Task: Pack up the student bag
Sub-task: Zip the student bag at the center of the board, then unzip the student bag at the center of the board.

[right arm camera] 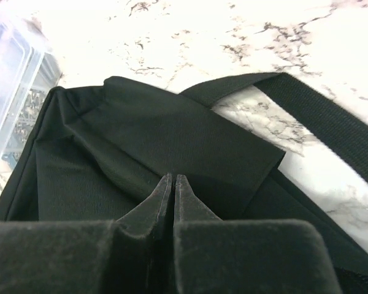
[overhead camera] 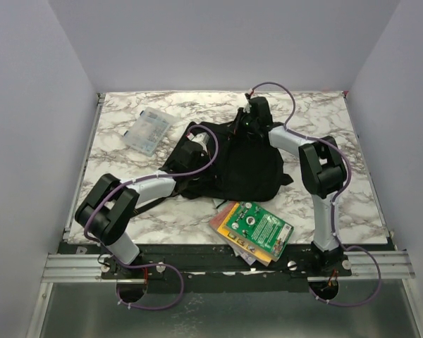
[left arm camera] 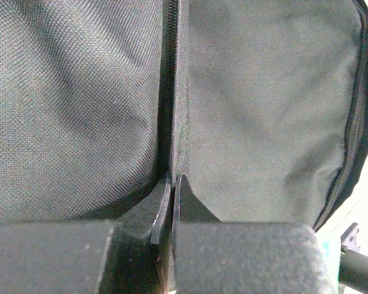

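Student bag (overhead camera: 233, 165), left pincer (left arm camera: 173, 184) clamped on its fabric fold, right pincer (right arm camera: 173, 180) fully closed, tips touching fabric

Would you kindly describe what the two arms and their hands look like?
The left arm and right arm have white links between bulky black joints, with a purple cable looped along each. The left hand and right hand each have two matte black, wedge-shaped fingers tapering to thin tips.

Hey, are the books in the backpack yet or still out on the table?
Out. The stack of colourful books lies on the marble table in front of the black backpack, not inside it.
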`<state>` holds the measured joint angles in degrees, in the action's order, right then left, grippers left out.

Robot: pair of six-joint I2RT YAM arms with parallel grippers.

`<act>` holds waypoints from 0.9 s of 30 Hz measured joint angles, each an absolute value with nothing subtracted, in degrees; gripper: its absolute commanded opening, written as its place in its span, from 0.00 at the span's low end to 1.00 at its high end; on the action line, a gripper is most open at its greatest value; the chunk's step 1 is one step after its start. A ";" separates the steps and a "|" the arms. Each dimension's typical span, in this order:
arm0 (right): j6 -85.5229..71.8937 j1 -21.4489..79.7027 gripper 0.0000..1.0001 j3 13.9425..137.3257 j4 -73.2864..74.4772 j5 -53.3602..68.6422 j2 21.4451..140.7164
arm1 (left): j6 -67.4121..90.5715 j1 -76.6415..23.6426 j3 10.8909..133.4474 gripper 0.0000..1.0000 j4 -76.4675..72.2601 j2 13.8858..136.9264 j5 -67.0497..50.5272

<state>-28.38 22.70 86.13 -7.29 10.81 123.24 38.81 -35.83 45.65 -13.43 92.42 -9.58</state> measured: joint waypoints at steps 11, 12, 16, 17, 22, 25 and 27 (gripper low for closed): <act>-21.96 18.04 0.68 84.99 8.86 1.26 113.08 | 44.60 -33.30 50.65 0.00 -6.52 94.54 -19.79; -21.89 18.00 0.71 82.72 9.72 0.32 110.43 | 45.08 -32.97 51.53 0.00 -6.02 95.26 -20.73; -21.91 18.39 0.93 73.23 12.05 -0.60 99.20 | 46.74 -31.81 55.79 0.00 -4.10 98.76 -24.32; -21.98 18.41 0.99 71.77 12.80 -0.16 96.90 | 47.16 -31.46 57.34 0.00 -3.60 99.85 -25.17; -22.46 18.44 1.00 65.98 15.49 7.77 88.55 | 48.47 -29.93 64.12 0.00 -2.20 103.88 -28.36; -23.24 18.52 1.00 58.61 16.27 11.94 80.86 | 49.69 -28.53 67.44 0.00 -1.67 105.78 -30.09; -23.53 18.72 0.99 56.18 17.34 13.89 77.54 | 50.48 -27.66 69.01 0.00 -1.26 106.61 -30.89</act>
<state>-23.53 18.72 56.18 17.34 13.89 77.54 50.48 -27.66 69.01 -1.26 106.61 -30.89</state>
